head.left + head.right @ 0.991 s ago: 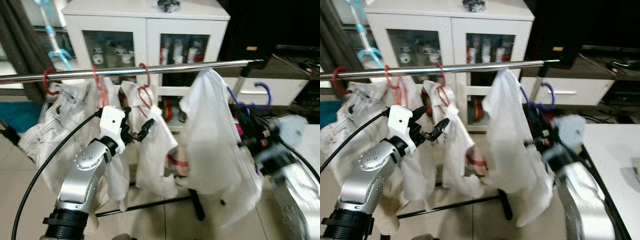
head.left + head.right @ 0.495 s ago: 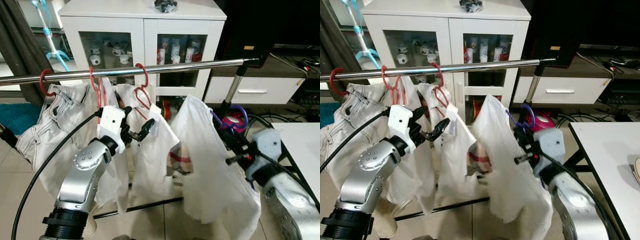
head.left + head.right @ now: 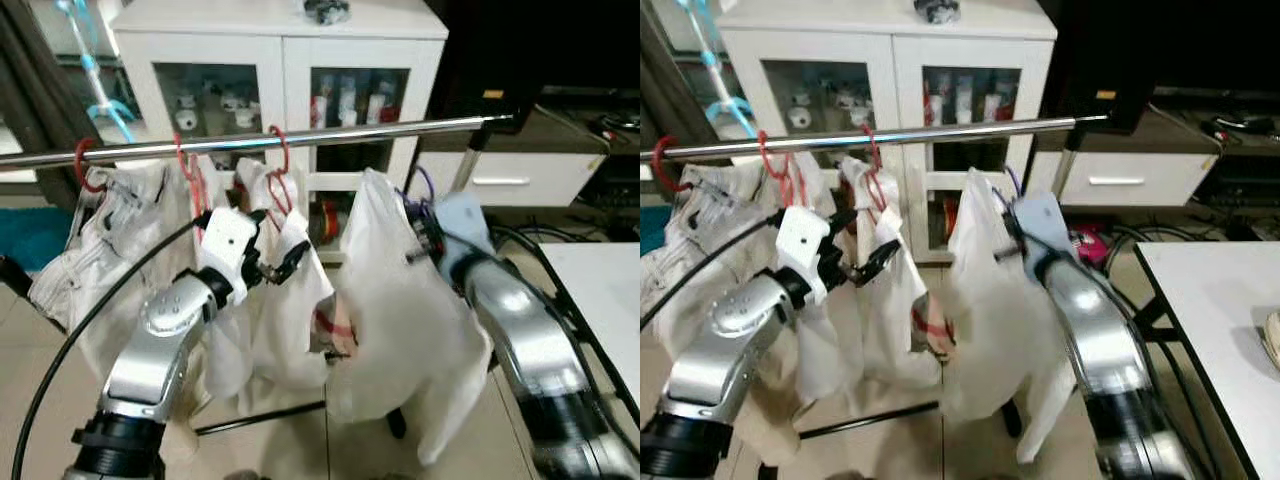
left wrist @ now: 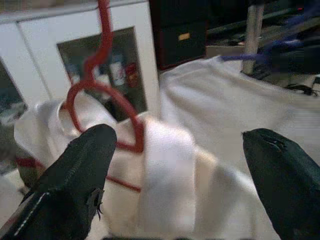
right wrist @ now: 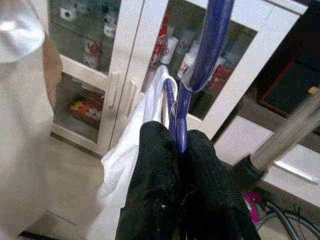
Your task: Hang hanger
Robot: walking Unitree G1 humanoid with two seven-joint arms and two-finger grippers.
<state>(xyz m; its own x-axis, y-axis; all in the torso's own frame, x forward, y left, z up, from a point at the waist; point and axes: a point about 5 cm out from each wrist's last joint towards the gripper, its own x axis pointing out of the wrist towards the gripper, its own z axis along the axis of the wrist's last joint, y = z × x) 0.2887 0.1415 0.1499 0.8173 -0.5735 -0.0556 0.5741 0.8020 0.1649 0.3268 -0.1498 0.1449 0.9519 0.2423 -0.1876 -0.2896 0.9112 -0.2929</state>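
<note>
A silver rail [image 3: 330, 137] runs across the rack at chest height. Just below it, right of centre, my right gripper [image 5: 177, 145] is shut on the neck of a purple hanger [image 5: 207, 45]. A white shirt [image 3: 400, 300] drapes from this hanger, whose hook [image 3: 422, 180] stands under the rail and is not over it. My left gripper [image 3: 280, 268] is open, its fingers spread wide beside a red hanger [image 4: 102, 90] that carries a white garment on the rail. It holds nothing.
Pale jeans [image 3: 90, 230] and other white clothes hang on red hangers along the left of the rail. Behind the rack stands a white glass-door cabinet [image 3: 280, 50]. A white table [image 3: 1220, 300] is at the right, and a low drawer unit [image 3: 530, 180] is behind it.
My right arm has carried the purple hanger and its shirt left and down, still under the rail. The left arm has stayed by the red hanger. The camera shifted slightly.
</note>
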